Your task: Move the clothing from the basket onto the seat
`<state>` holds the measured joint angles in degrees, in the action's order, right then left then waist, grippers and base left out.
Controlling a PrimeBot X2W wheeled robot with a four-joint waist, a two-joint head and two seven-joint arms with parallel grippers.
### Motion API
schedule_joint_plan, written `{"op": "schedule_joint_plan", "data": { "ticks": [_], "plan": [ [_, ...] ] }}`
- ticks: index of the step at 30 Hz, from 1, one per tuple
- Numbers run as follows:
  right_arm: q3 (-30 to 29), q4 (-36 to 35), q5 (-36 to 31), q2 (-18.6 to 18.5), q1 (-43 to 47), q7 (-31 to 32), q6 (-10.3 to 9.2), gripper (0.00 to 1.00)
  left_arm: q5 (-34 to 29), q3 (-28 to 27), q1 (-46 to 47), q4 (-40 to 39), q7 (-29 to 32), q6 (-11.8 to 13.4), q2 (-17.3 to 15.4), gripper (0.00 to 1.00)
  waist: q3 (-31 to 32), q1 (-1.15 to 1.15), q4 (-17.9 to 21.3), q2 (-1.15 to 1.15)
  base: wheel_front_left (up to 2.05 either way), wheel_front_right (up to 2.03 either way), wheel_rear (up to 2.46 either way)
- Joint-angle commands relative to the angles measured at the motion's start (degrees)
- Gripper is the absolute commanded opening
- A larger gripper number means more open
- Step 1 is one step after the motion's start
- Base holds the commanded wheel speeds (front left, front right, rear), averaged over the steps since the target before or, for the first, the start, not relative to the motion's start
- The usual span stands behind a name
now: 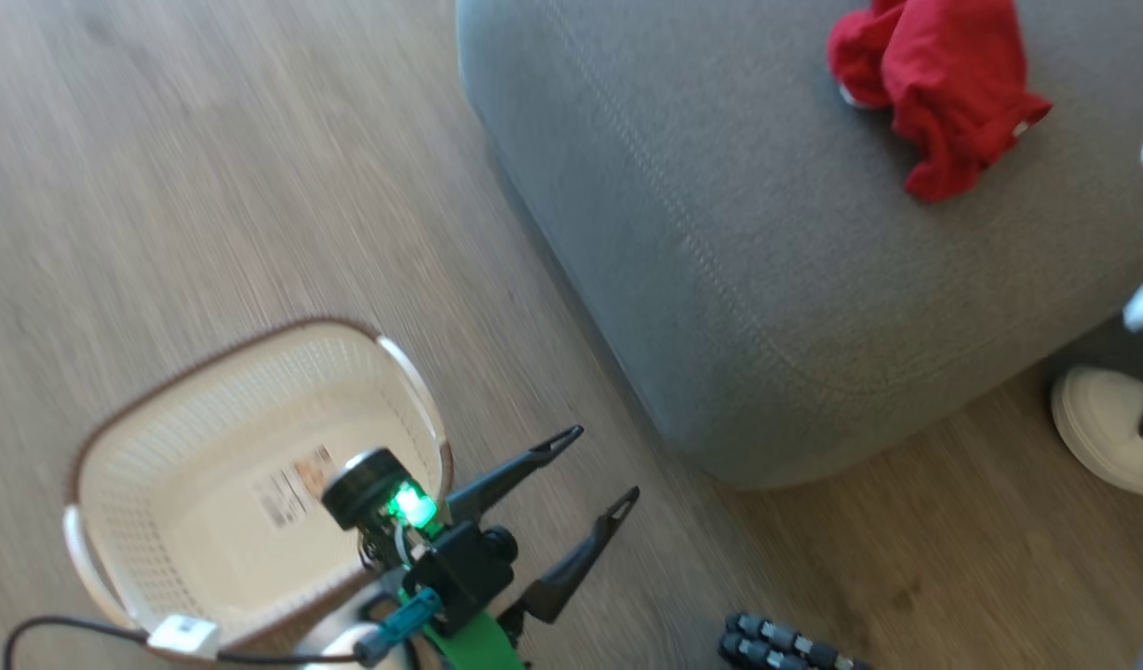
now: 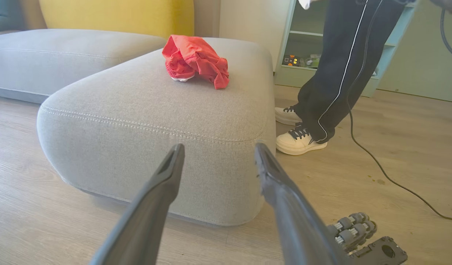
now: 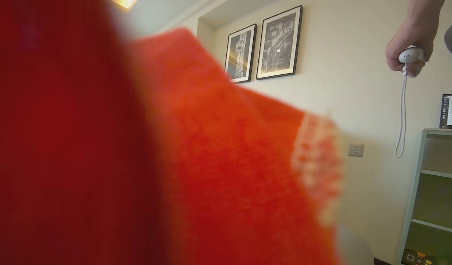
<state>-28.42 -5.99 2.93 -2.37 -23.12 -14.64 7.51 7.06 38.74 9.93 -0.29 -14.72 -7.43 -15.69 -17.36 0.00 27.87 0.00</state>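
My left gripper (image 1: 604, 461) is standing wide open, gripping nothing, at lower centre beside the basket (image 1: 115, 493), while the plain red garment (image 1: 934, 93) is lying upper right on the seat (image 1: 720, 261), well apart. My right wrist view is showing the white-trimmed garment (image 3: 229, 165) hanging from my closed right gripper, fingers hidden.

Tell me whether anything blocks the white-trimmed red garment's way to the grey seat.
Nothing visible does. The trimmed red garment hangs in the air; the seat carries one crumpled red garment, with bare cushion beside it.
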Motion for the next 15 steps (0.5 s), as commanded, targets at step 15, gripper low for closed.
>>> {"op": "schedule_joint_plan", "data": {
  "ticks": [15],
  "plan": [
    [-4.75,5.27,-3.78,-0.51,-22.54,-0.36,-0.02,0.0,-0.09,2.51,4.99,-5.61,-0.28,-0.06,-11.63,1.0,-17.47,0.0,1.37,0.0,0.0,0.0,0.0]
  ]
}}
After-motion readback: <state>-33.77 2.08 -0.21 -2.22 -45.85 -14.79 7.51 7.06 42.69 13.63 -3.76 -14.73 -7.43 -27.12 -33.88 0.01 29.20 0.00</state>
